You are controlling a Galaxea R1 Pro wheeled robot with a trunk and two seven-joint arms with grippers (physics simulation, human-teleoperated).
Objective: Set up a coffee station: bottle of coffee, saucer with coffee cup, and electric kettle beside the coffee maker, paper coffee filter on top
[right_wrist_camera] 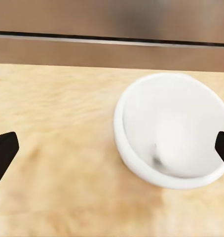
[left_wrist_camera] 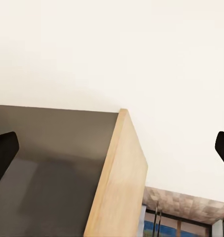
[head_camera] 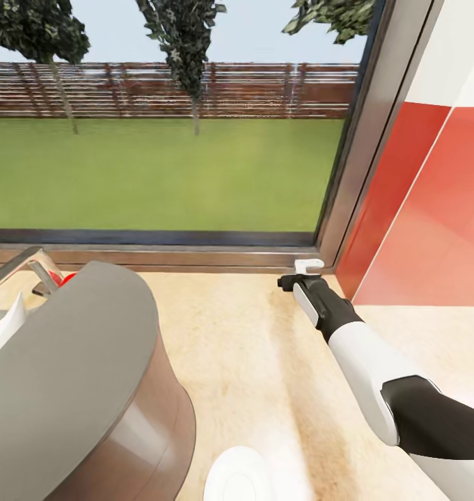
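The coffee maker (head_camera: 76, 390) stands at the near left of the table (head_camera: 250, 362), with the saucer (head_camera: 238, 476) just beside it at the front edge. The cup (right_wrist_camera: 171, 131) sits far back by the window sill, apart from both. The right pincer (head_camera: 301, 277) hovers just before the cup, jaws wide and empty; the left pincer (left_wrist_camera: 112, 148) is also wide, holding nothing. To grasp well, I'd centre the jaws over the cup's rim, then close gently. No writing can be read.
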